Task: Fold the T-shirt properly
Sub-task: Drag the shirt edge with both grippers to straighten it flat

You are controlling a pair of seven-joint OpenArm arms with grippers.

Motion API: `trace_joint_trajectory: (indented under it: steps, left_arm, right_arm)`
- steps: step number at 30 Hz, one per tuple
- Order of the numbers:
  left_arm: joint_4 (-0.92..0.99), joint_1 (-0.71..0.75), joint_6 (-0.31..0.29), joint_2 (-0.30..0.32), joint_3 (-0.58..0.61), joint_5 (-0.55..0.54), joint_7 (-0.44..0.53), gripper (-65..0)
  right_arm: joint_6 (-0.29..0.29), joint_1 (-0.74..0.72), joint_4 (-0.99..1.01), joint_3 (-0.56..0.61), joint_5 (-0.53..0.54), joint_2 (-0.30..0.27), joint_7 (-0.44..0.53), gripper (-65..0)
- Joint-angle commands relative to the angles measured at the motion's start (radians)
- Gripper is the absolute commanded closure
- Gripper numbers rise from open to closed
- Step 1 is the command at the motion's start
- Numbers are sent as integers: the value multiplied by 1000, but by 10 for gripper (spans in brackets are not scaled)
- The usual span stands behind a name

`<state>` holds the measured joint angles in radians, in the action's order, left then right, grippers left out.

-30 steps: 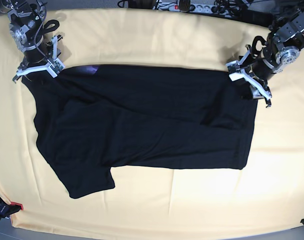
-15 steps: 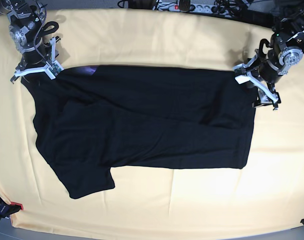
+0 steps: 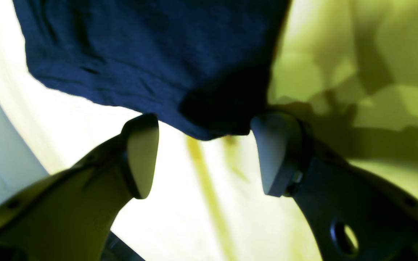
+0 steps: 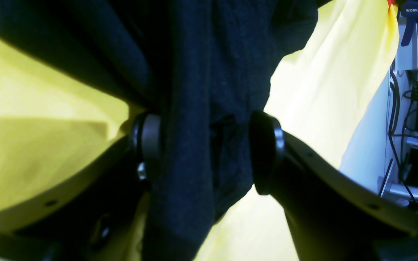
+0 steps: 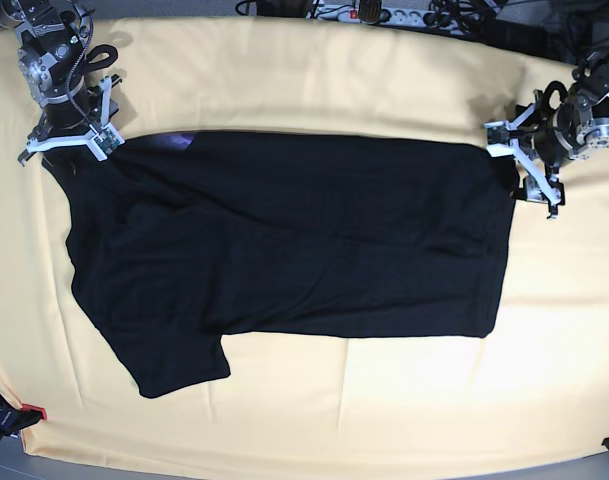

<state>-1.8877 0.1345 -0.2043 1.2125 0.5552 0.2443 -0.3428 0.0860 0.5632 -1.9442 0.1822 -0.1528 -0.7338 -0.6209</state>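
Observation:
The black T-shirt (image 5: 284,240) lies spread flat on the pale yellow tablecloth (image 5: 334,80), plain side up, with a purple patch (image 5: 179,140) showing at its top left edge. My left gripper (image 5: 524,168) is open at the shirt's upper right corner. In the left wrist view the corner of the shirt (image 3: 158,47) reaches just between the tips of the gripper (image 3: 205,123), not pinched. My right gripper (image 5: 66,150) is open at the upper left corner. In the right wrist view the gripper (image 4: 203,152) has its jaws apart with a fold of the shirt (image 4: 201,72) between them.
A red and black clamp (image 5: 14,415) holds the tablecloth at the front left corner. A blue clamp (image 4: 410,18) shows at the table's edge in the right wrist view. A power strip and cables (image 5: 354,12) lie along the back edge.
My left gripper has moved to the right, off the shirt's upper right corner, and that corner now lies flatter and further right. My right gripper has barely moved.

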Motion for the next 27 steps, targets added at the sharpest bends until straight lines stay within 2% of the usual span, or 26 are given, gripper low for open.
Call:
trace_joint_trajectory:
  steps: [1, 3, 8, 11, 13, 15, 18, 19, 22, 25, 27]
  left_arm:
    - [0, 0, 46, 3, 0, 2, 13, -428]
    - [0, 0, 106, -5, 0, 38, 13, -409]
    - [-22, 1, 111, -16, 0, 61, 2, -122]
    - [-56, 1, 113, -16, 0, 61, -6, -6]
    - [-70, 1, 113, -16, 0, 61, -6, 0]
    - [-73, 1, 121, -16, 0, 61, -6, 0]
    - [-73, 0, 132, -16, 0, 62, -11, 0]
    - [-73, 0, 131, -16, 0, 62, -15, 0]
    - [-73, 1, 130, -12, 0, 61, -25, 0]
    - [-74, 1, 120, 5, 0, 61, -24, 0]
    - [-74, 1, 82, 23, 0, 60, -23, 0]
  right_arm:
    - [-1, 2, -4, -6, -1, -14, -19, -347]
    - [-2, 2, -4, -6, -1, -14, -14, -347]
    - [-26, 2, -4, -6, -5, -14, -7, -347]
    - [-26, 2, -4, -6, -5, -14, -7, -338]
    - [-26, 2, -4, -6, -5, -14, -7, -314]
    - [-26, 2, -4, -6, -5, -14, -7, -248]
    - [-26, 2, -4, -6, -5, -14, -10, -38]
    - [-26, 2, -4, -6, -5, -14, -15, 0]
    - [-23, 2, -4, -6, -12, -15, -34, 0]
    - [3, 3, -5, -6, -48, -15, -75, 0]
    - [5, 5, -5, -6, -65, -16, -111, 0]
